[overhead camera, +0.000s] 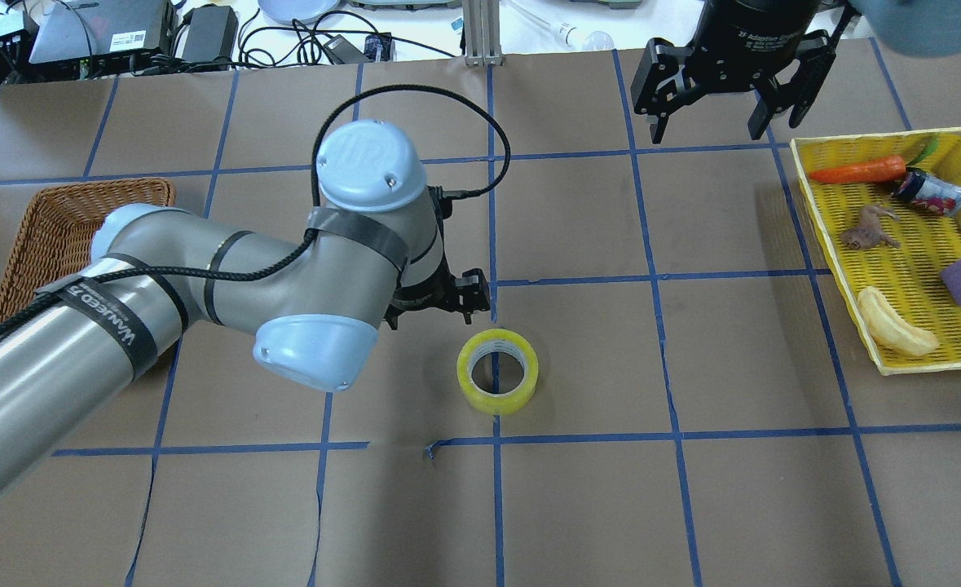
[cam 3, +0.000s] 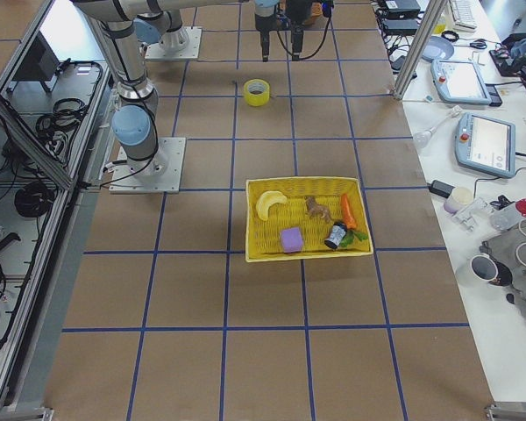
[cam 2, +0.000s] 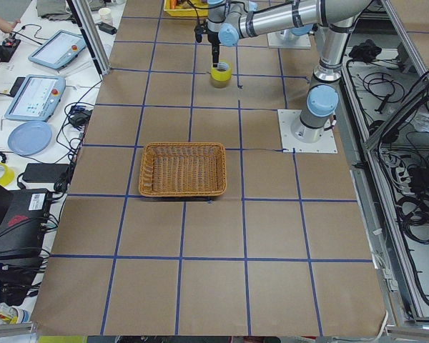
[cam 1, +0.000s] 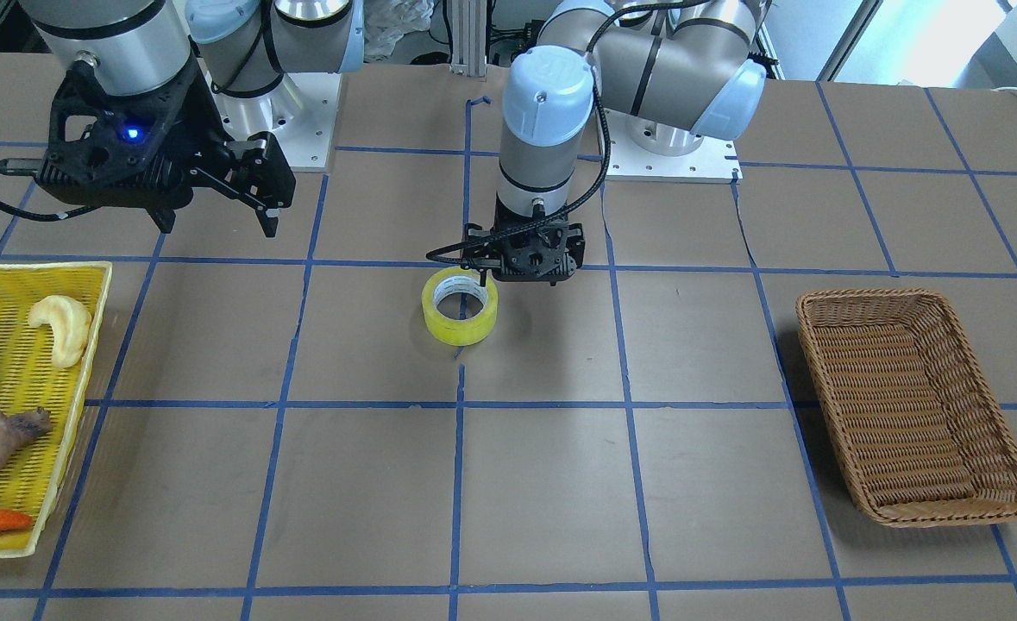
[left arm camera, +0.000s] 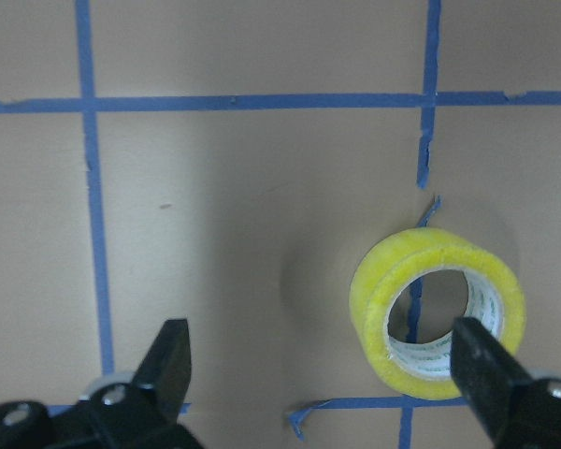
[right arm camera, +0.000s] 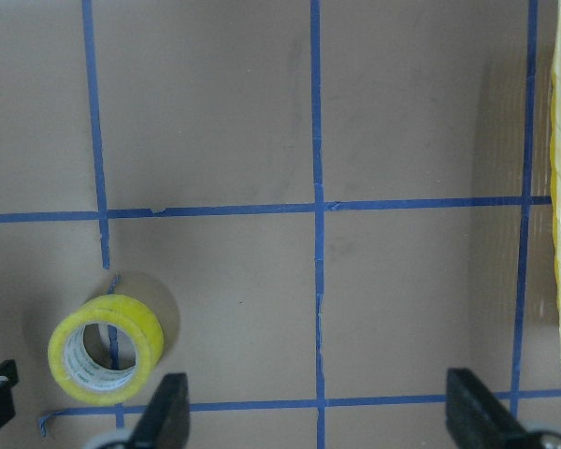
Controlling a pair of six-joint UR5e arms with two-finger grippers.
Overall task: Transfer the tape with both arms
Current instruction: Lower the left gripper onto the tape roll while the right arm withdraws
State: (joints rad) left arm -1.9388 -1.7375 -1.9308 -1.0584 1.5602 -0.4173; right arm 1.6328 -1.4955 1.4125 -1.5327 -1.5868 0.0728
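The yellow tape roll [cam 1: 460, 306] lies flat on the brown table near its middle. It also shows in the overhead view [overhead camera: 497, 371] and in both wrist views [left arm camera: 437, 313] [right arm camera: 105, 355]. My left gripper [left arm camera: 323, 360] [overhead camera: 447, 297] is open and empty, low over the table, right beside the roll. The roll sits by one finger [left arm camera: 477, 360], not between the two. My right gripper [cam 1: 215, 220] [overhead camera: 712, 122] is open and empty, raised well above the table towards the yellow basket.
A brown wicker basket [cam 1: 913, 405] stands on the left arm's side of the table. A yellow mesh basket [overhead camera: 920, 236] on the right arm's side holds a carrot, a pale banana-like piece, a toy animal, a purple block and a can. Blue tape lines grid the table.
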